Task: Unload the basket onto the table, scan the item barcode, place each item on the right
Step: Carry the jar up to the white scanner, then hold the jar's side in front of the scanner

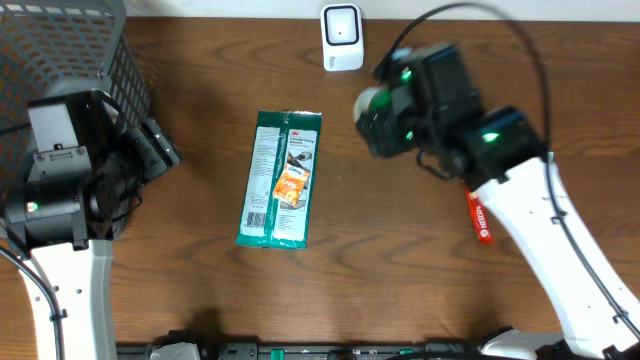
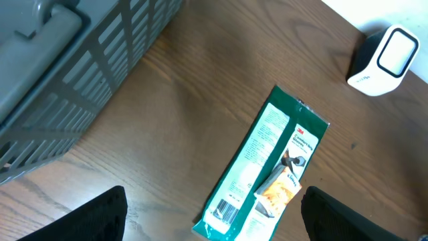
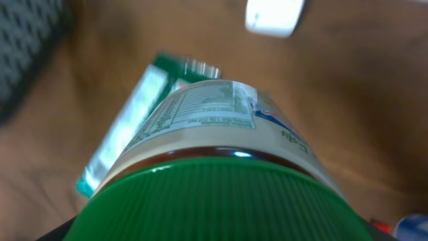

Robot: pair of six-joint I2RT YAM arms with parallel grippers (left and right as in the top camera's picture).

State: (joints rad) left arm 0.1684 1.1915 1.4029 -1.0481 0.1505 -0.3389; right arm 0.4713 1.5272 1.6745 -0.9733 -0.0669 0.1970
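Right gripper (image 1: 385,112) grasps green-lidded jar (image 3: 221,127) near scanner (image 1: 342,37); barcode not in view; probably best to turn jar until barcode faces scanner; left gripper (image 2: 214,221) released, empty.

Shop checkout: barcode scanner (image 1: 341,38), basket (image 1: 60,50)

The jar (image 3: 207,117) is cut off below; packet (image 3: 120,137) behind blurred.

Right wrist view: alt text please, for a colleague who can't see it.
A jar fills the frame, its ribbed green lid nearest the camera and nutrition label facing up. Behind it, blurred, a green packet lies on the wooden table, a white scanner at the top edge.
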